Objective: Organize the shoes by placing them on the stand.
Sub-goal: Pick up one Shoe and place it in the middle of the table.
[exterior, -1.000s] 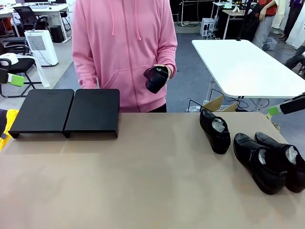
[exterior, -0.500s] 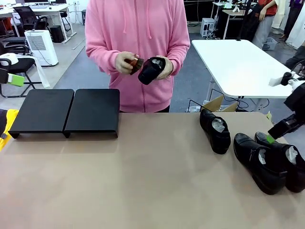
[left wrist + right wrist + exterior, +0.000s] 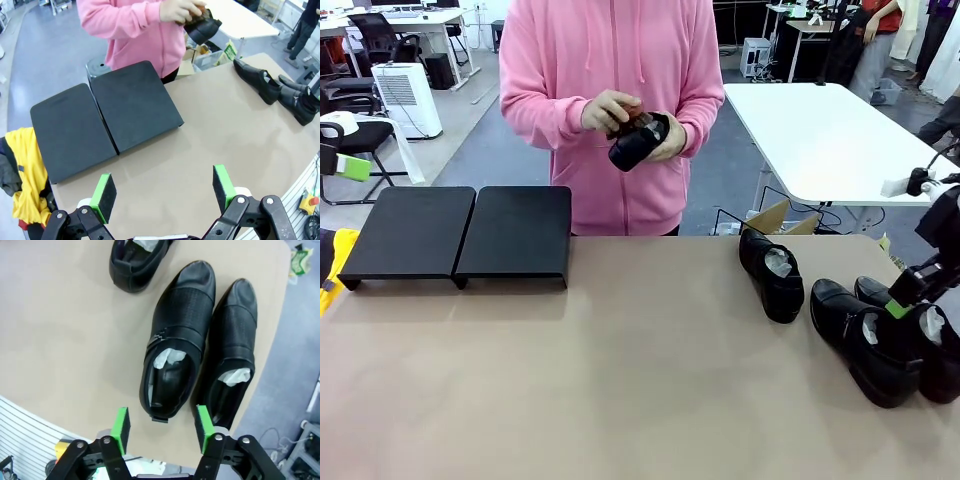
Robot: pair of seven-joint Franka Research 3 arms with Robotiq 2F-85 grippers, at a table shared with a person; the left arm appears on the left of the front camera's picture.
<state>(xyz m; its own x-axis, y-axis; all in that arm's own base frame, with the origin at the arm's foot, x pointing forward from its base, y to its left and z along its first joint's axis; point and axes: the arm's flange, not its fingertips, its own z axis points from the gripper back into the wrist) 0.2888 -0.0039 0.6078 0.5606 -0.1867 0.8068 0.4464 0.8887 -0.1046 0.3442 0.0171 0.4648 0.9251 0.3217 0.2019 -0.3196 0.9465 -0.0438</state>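
Three shoes (image 3: 772,272) lay at the right end of the table (image 3: 620,380), well apart from the stand (image 3: 460,232) at far left; the right gripper (image 3: 161,423), jaws apart above the heel of the middle shoe (image 3: 176,355), needed, in my judgement, to straddle both side walls squarely before closing.

Camera setup, fwiw: the front one sits high at the near edge of the table (image 3: 620,400) and looks down across it. The stand (image 3: 460,235) is at far left, and the person (image 3: 610,100) is just past the stand's right end. The left wrist cam hangs high on the near side of the stand, tilted down and across, with the left gripper (image 3: 162,175) along its bottom edge. It catches the same stand, person and shoes (image 3: 260,82) as the front. The right wrist cam is way closer and well away from the stand, pointing almost straight down past the right gripper (image 3: 161,412) at those shoes.
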